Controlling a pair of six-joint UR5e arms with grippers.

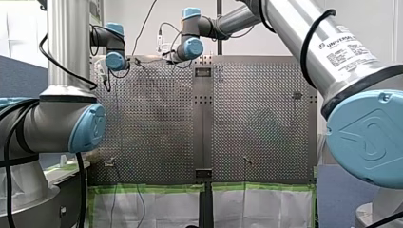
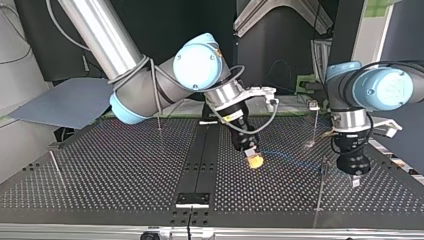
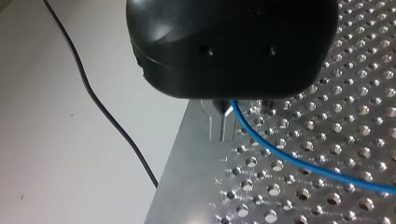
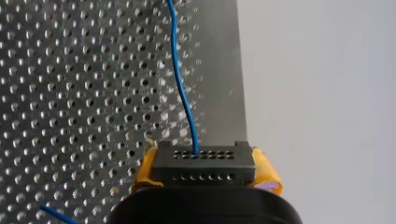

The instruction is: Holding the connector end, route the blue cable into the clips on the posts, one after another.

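Blue cable: running from the connector across the perforated counter toward the left hand, not sitting in any clip yet.
Right hand: yellow pads clamping the connector from both sides, closed on it.
Left hand: seems to be pinching the cable at its tip, low by the counter's edge.
Risk: a thin post is standing near the left hand, so a sloppy swing could bend it; overpulling could rip the cable out.
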